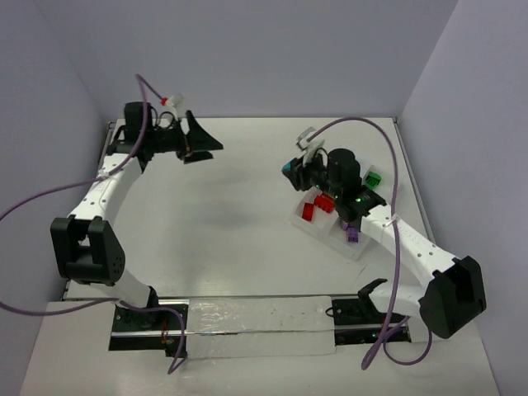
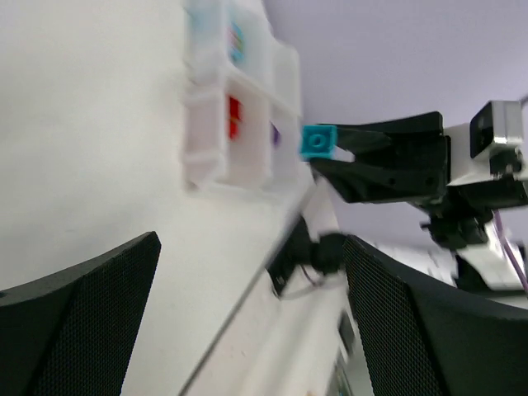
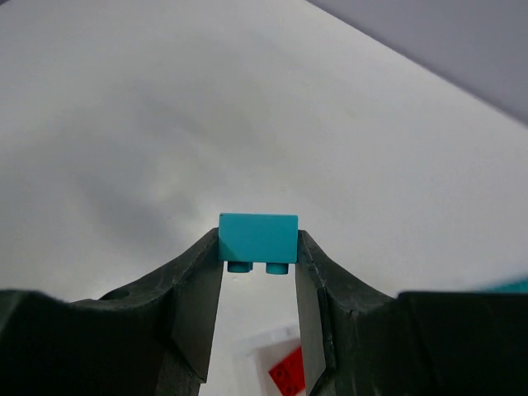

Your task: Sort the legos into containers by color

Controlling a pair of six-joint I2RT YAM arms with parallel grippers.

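Top view: the right arm is covering much of the tray [image 1: 356,250]. Red bricks [image 1: 318,205], a green brick [image 1: 373,177] and a purple brick [image 1: 353,235] are peeking out around it. The right gripper [image 1: 290,169] is pinching a teal brick [image 1: 287,167] by the tray's 10 o'clock side. The left gripper [image 1: 196,147] is sitting well apart at the 10 o'clock end of the bench [image 1: 231,214].

Left wrist view: blurring. Its own fingers [image 2: 91,313] are standing wide apart, holding nothing. The teal brick is showing at 1 o'clock.

Right wrist view: fingers are clamping the teal brick on both sides, with the frame cutting off one of the red bricks at 6 o'clock.
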